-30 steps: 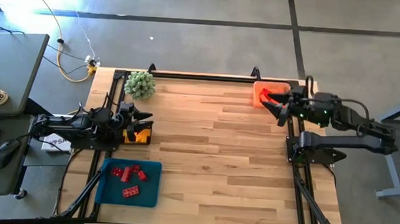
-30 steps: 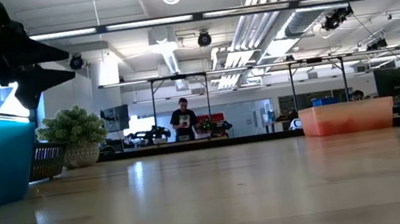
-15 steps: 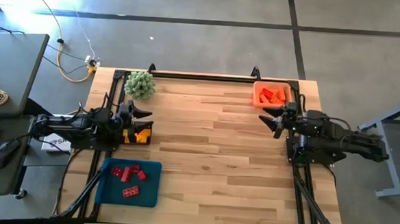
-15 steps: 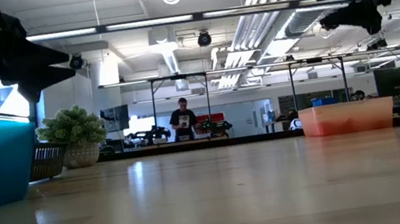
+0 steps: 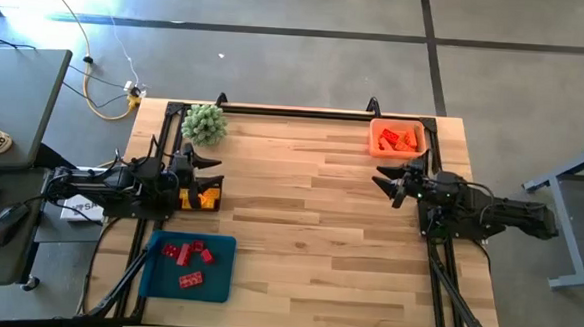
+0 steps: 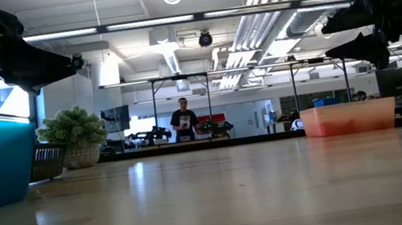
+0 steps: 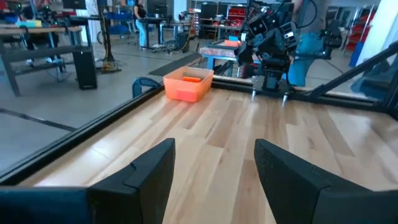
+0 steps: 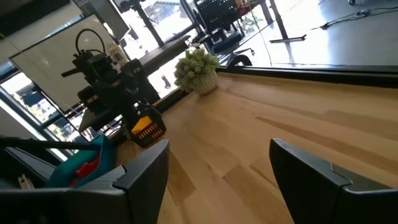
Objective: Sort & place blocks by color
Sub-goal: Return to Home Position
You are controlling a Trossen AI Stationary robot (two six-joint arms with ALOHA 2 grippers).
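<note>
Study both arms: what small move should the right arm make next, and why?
Probably draw the right gripper back toward its base at the right edge of the table. Its fingers are open and empty over bare wood, and every block in view lies in a container: red blocks in the blue tray, orange blocks in the orange bin. The left gripper waits at the left edge.

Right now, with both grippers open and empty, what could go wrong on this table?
The right gripper hangs open close to the orange bin. A sweep toward that corner might clip its wall and spill the orange blocks. The left gripper hangs open beside the dark bin of yellow blocks. A low move there could nudge it.
</note>
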